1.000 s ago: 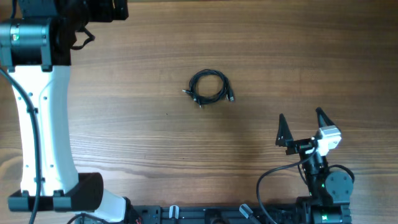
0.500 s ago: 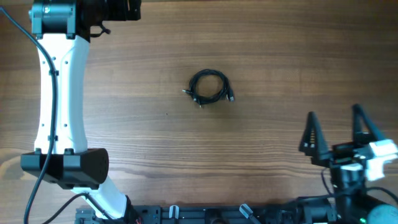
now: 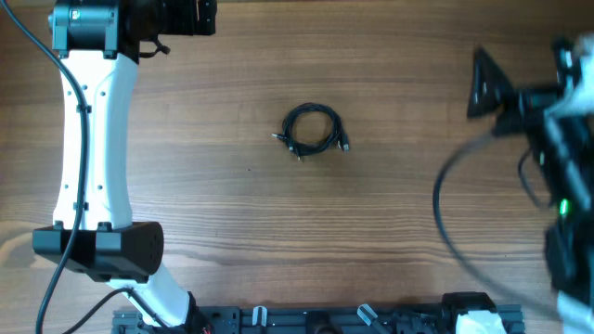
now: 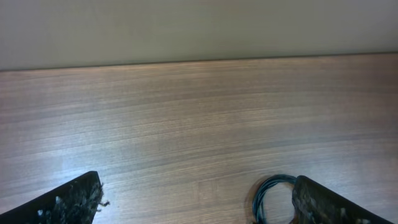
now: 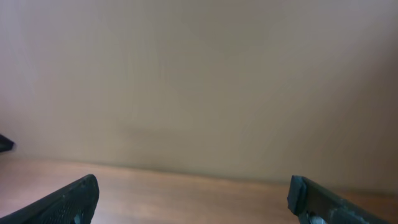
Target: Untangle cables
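At the far left the white left arm [image 3: 88, 139] reaches up to the table's far corner, and its wrist view shows the left gripper [image 4: 196, 180] spread wide and holding nothing, well apart from the work. The cables [image 3: 295, 137] lie in one small flat coil near the middle of the wooden table [image 3: 232, 213], with little plug ends poking out at its lower left and right. From the left wrist the coil [image 4: 273, 179] sits at the bottom edge, partly cut off beside the right-hand finger, so an approach steered from that view could lose sight of it. The cords are thin and flat on the wood, so I judge that a descending finger might scrape the table or close on every loop at once, which would drag the whole bundle and pull the tangle tighter. On the right, the right arm [image 3: 557, 158] is smeared with blur, and its thick arm cable [image 3: 445, 213] bows out over the table, where it could sweep the coil. The right gripper [image 5: 193, 182] is also wide apart and empty, facing a plain wall [image 5: 199, 81] with no cables in view. No brand, label or writing is readable anywhere; only a small green light [image 3: 561, 206] shows
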